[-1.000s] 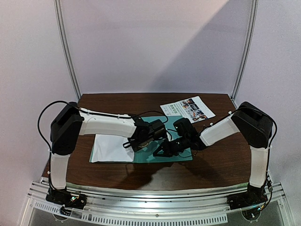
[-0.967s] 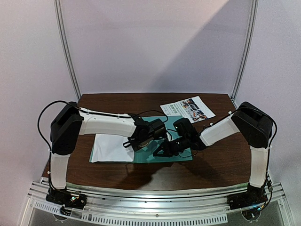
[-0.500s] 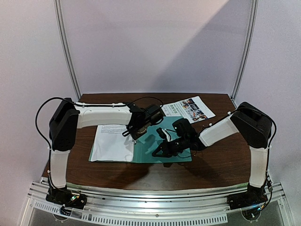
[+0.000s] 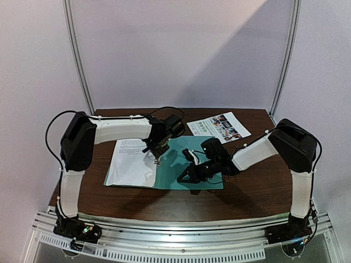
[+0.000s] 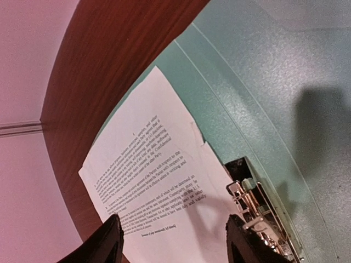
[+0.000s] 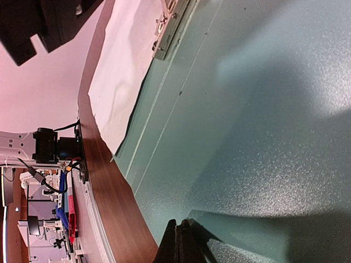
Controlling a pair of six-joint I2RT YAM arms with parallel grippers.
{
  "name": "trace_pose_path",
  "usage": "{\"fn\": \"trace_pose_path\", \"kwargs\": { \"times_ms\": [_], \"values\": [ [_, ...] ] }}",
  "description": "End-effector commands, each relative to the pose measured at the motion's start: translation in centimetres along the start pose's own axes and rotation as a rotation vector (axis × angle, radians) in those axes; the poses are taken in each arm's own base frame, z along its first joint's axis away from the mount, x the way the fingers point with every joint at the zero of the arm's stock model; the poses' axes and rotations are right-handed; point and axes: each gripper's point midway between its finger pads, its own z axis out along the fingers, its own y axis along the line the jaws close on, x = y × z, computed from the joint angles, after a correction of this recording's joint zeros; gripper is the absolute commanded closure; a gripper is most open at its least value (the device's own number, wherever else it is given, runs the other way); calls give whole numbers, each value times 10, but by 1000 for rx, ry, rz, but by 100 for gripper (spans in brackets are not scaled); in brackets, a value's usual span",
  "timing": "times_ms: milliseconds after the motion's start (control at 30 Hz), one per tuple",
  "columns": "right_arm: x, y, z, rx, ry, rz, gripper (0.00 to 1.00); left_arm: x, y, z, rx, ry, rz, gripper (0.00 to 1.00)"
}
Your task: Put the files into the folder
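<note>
The teal folder (image 4: 192, 164) lies open on the table. Its metal clip (image 5: 255, 211) sits at the spine. The plain white file (image 4: 131, 164) with black text (image 5: 148, 181) lies across the folder's left half, one edge by the clip. The colour-photo file (image 4: 219, 126) lies apart at the back right. My left gripper (image 4: 156, 155) hovers open over the white file, and its fingers (image 5: 112, 244) straddle the printed lines. My right gripper (image 4: 184, 178) is shut, its fingertips (image 6: 184, 241) low over the folder's right half (image 6: 247, 109) near the front edge. Nothing shows between them.
The brown table (image 4: 247, 192) shows bare wood in front of and to the right of the folder. The left arm's body (image 6: 49, 22) hangs above the white file (image 6: 120, 82). Metal frame posts (image 4: 77, 55) stand at the back corners.
My left arm has drawn back toward the far side, uncovering the white file's upper part. Its jaws stayed open. The right gripper has barely moved and stays shut.
</note>
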Motion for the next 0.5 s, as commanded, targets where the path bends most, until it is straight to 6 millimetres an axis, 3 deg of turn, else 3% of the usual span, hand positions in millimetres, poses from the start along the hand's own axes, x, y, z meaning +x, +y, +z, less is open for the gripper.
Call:
{"fn": "trace_pose_path", "kwargs": {
  "times_ms": [0, 233, 467],
  "values": [
    [61, -65, 9, 210, 150, 143, 100, -21, 14, -28, 105, -93, -100, 35],
    [52, -56, 9, 196, 133, 126, 100, -15, 27, -50, 171, -121, -120, 35],
    [34, -39, 9, 169, 112, 89, 100, -19, 33, -79, 274, -257, -135, 39]
  ]
}}
